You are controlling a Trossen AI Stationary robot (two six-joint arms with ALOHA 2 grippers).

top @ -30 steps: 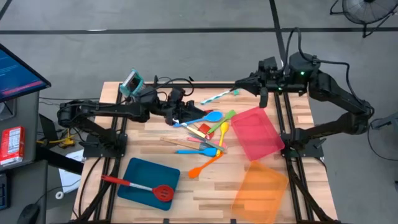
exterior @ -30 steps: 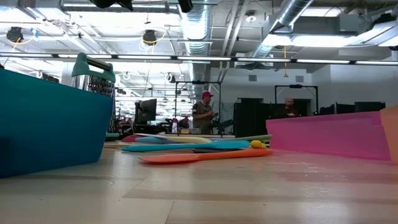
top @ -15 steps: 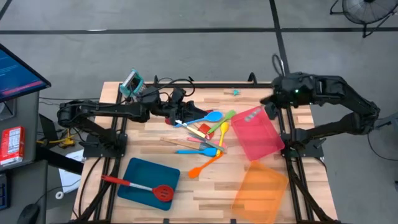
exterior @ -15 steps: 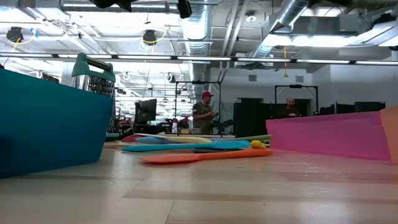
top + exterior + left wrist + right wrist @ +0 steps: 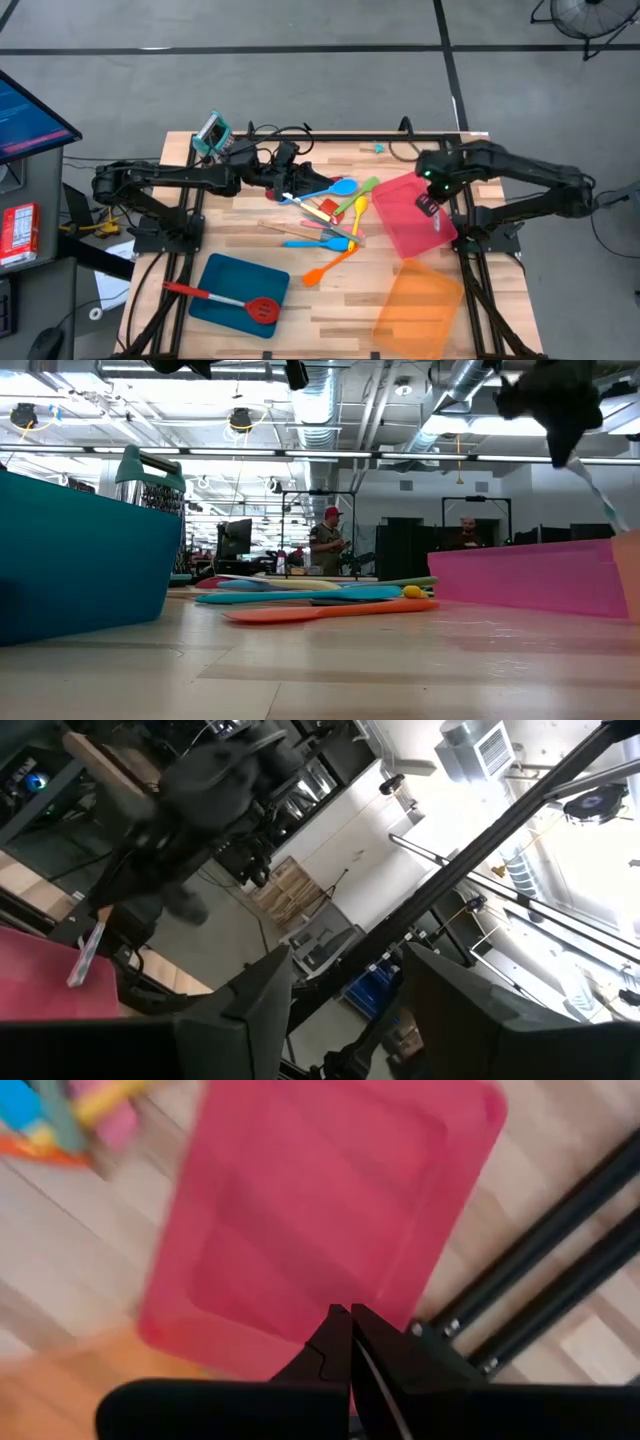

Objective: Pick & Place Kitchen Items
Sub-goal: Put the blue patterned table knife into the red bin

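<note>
Two arms over a wooden table (image 5: 330, 300). Right gripper (image 5: 424, 203), above the red tray (image 5: 405, 228), is clenched on a thin pale utensil (image 5: 600, 492). Left gripper (image 5: 287, 190) hangs high over the utensil pile (image 5: 330, 215); its hold cannot be told. Grey floor (image 5: 300, 80); people stand beyond.

High view: from above, slanting down on the whole table (image 5: 330, 305).
Low view: at table-top height, level, facing the room.
Left wrist view: tilted up toward the ceiling.
Right wrist view: close, down on the red tray (image 5: 320, 1210).
Shared: red tray, at right in the high and low views.
</note>
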